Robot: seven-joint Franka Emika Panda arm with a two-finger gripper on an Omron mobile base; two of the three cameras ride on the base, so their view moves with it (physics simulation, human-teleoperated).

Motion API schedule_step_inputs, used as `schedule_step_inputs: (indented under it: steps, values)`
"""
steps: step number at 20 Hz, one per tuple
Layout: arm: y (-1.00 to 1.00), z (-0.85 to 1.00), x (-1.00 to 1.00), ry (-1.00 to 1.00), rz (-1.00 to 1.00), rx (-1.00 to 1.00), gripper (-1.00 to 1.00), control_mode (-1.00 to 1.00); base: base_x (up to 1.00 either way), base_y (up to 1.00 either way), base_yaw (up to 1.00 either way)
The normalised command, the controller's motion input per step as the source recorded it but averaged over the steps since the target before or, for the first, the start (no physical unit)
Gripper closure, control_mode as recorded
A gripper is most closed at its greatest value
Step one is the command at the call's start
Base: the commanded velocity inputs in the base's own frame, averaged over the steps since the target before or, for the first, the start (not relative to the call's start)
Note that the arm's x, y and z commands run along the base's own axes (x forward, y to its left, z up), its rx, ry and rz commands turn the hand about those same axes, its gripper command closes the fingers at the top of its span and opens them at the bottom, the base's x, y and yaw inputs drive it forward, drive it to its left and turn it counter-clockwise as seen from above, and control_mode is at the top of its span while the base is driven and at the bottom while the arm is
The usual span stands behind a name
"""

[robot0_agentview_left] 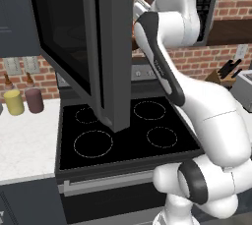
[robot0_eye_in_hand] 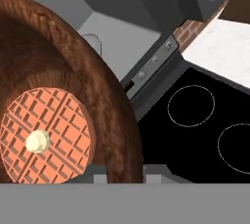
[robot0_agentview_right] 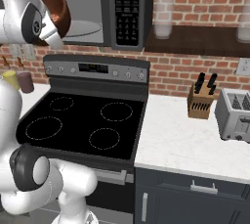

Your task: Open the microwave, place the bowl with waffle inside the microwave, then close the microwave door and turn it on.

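The microwave [robot0_agentview_right: 128,8] hangs above the stove, its keypad strip facing me. The microwave door [robot0_agentview_left: 98,47] stands swung wide open toward the left base camera. Inside the cavity lies a pale turntable plate [robot0_agentview_right: 83,30]. My gripper [robot0_agentview_right: 49,30] is shut on the rim of the reddish-brown bowl [robot0_agentview_right: 57,7], which it holds tilted at the cavity's mouth, left of the keypad. In the hand view the bowl [robot0_eye_in_hand: 112,115] is close up, with an orange waffle [robot0_eye_in_hand: 46,135] topped by a pale pat inside it. The gripper [robot0_eye_in_hand: 128,175] pinches the rim at the bottom of that view.
A black four-ring stove [robot0_agentview_right: 83,120] sits below the microwave. Yellow [robot0_agentview_left: 14,102] and maroon [robot0_agentview_left: 34,100] canisters stand on the left counter. On the right counter are a knife block [robot0_agentview_right: 200,100] and a toaster [robot0_agentview_right: 237,113]. The open door juts out over the stove's left side.
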Motion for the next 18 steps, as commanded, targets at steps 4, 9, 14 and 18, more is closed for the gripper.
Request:
schedule_step_inputs:
  steps: [4,9,14,18]
  values:
    - [0.39,0.0,0.6,0.0,-0.01,0.0,1.0,-1.0,0.0,0.0,0.0]
    - [0.19,0.05,0.62,0.0,0.0,0.0,1.0,-1.0,0.0,0.0,0.0]
    - [0.22,0.05,0.65,0.05,-0.01,0.0,1.0,-1.0,0.0,0.0,0.0]
    - [0.2,0.0,0.67,0.06,0.0,0.0,1.0,-1.0,0.0,0.0,0.0]
